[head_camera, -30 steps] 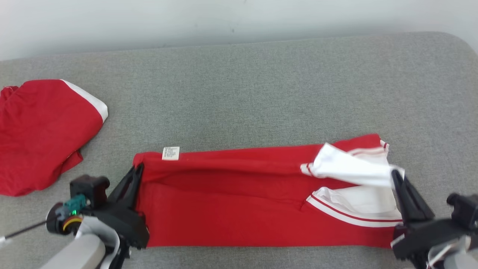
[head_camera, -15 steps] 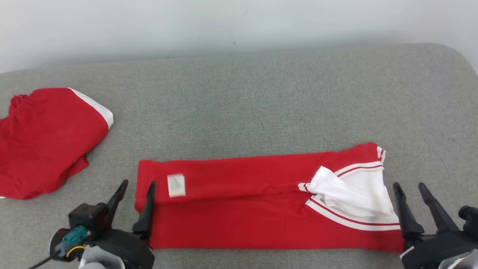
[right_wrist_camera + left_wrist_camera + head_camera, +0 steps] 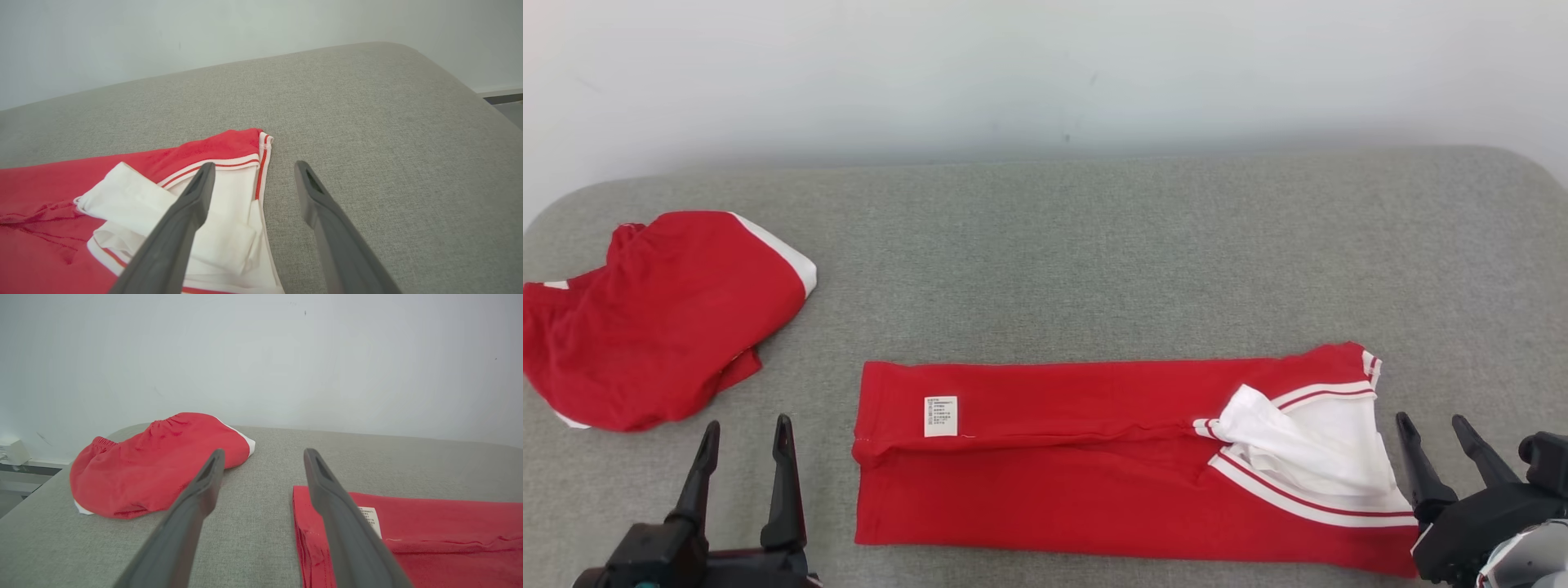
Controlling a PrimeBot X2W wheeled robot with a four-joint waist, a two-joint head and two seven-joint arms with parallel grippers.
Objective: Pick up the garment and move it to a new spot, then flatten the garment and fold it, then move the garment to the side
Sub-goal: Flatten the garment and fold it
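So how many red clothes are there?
2. A long folded one lies in the middle at the front. A crumpled one sits at the left. More could hide underneath; I can't tell.

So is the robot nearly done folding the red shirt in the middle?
About halfway. Done: the red garment lies flat, folded into one long strip. In hand: nothing; the left gripper and right gripper are open beside its ends. Left: probably fold it shorter, then move it to the side.
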